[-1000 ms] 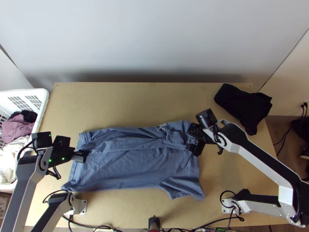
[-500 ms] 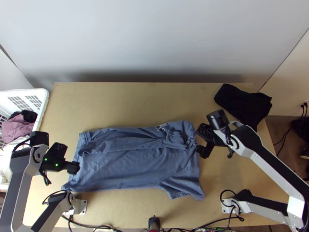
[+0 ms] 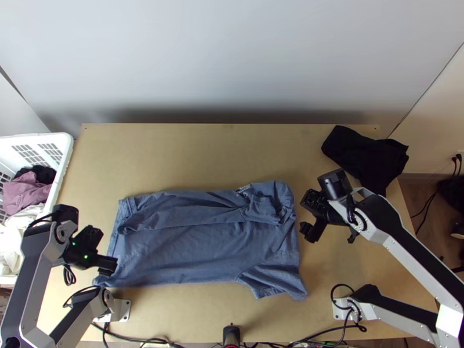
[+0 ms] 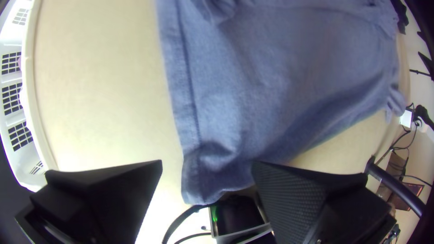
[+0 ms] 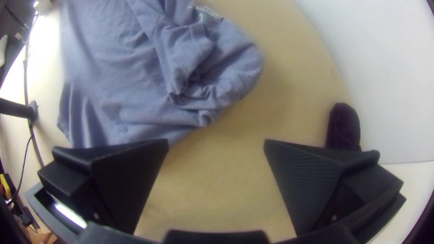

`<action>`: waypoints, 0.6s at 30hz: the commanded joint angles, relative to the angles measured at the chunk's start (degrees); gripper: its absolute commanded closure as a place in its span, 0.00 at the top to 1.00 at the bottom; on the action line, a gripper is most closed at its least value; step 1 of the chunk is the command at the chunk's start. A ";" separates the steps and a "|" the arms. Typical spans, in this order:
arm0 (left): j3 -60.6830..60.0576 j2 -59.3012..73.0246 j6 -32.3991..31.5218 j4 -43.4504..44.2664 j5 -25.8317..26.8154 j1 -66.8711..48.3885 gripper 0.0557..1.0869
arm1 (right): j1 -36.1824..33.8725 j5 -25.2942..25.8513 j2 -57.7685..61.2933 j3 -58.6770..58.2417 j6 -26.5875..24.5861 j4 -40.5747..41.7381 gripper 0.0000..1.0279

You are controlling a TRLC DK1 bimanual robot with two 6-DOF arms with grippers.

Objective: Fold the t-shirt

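T-shirt (image 3: 191, 249) check, working outward from the grabby bits. The left end effector (image 3: 107, 265) is spread wide at the hem end, and in the left wrist view a corner of the hem shows between its two fingers. The right end effector (image 3: 312, 231) is wide too, hanging just beside the other end of the shirt, with bare wood showing between its fingers in the right wrist view. The blue shirt itself lies crosswise on the worktop (image 3: 203, 156), with its far side folded over into a long, wrinkly strip that gets pretty bunched at the right end. One sleeve (image 3: 272, 281) pokes out flat at the near right corner. Further out, a black cloth (image 3: 362, 153) is crumpled at the far right, and a white basket (image 3: 65, 142) of clothes stands off to the left.
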 commanded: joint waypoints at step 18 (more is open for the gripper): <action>-3.14 7.56 -2.21 1.75 -1.35 -4.40 0.90 | -2.21 -3.49 -3.28 -2.34 -0.68 -0.02 0.96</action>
